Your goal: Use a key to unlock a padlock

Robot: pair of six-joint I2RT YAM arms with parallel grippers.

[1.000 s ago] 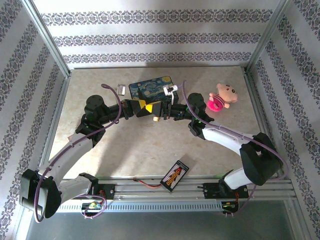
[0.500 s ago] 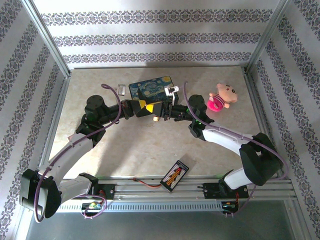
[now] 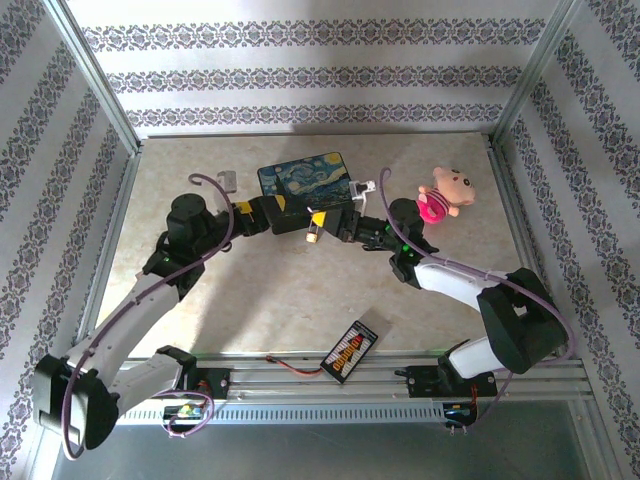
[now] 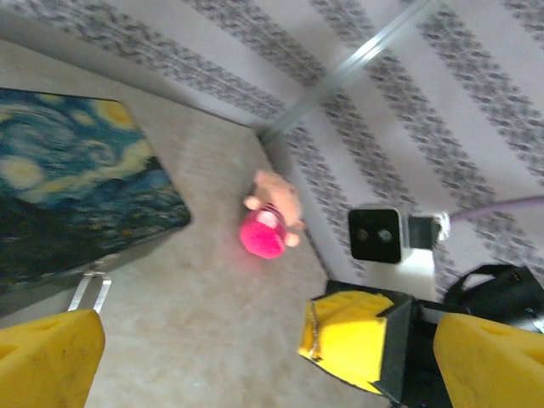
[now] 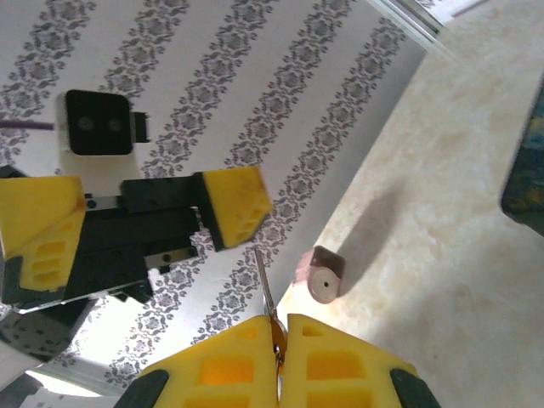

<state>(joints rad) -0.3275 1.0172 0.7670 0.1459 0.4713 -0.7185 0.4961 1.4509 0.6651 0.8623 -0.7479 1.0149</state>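
We record, from largest to smallest:
- Table point(image 3: 260, 290), under both claws.
- Painted box point(image 3: 303, 178), just beyond the claws.
- Plush toy point(image 3: 445, 195), past the right claw.
- Left claw point(image 4: 268, 348), released, fingers wide apart.
- Right claw point(image 5: 279, 327), clenched.
- Padlock point(image 4: 91, 289), on the table below the right claw's tips, touching neither claw.
- Key point(image 5: 264, 285), pinched between the right claw's tips, blade sticking out.
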